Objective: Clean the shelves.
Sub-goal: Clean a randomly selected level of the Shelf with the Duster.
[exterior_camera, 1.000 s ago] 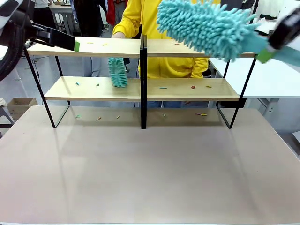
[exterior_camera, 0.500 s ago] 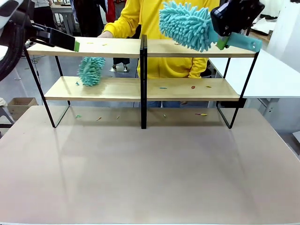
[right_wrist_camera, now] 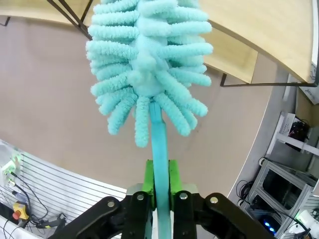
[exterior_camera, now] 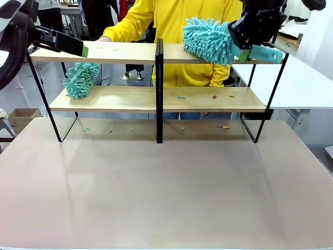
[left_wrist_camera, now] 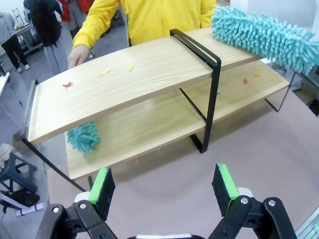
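Upper right, the right gripper (right_wrist_camera: 160,181) clamps the handle of a teal duster (exterior_camera: 210,39), its head laid over the top board of the shelves (exterior_camera: 125,52) spanning the frame's middle, seemingly to sweep off coloured scraps (left_wrist_camera: 103,73). Upper left, the left gripper (left_wrist_camera: 162,181) hangs with jaws spread and empty, leaving the lower board's left end to a second duster (exterior_camera: 80,79) on the person's side.

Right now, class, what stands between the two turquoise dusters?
The shelves' black centre post; the front view shows the lower duster left of it, the upper duster right.
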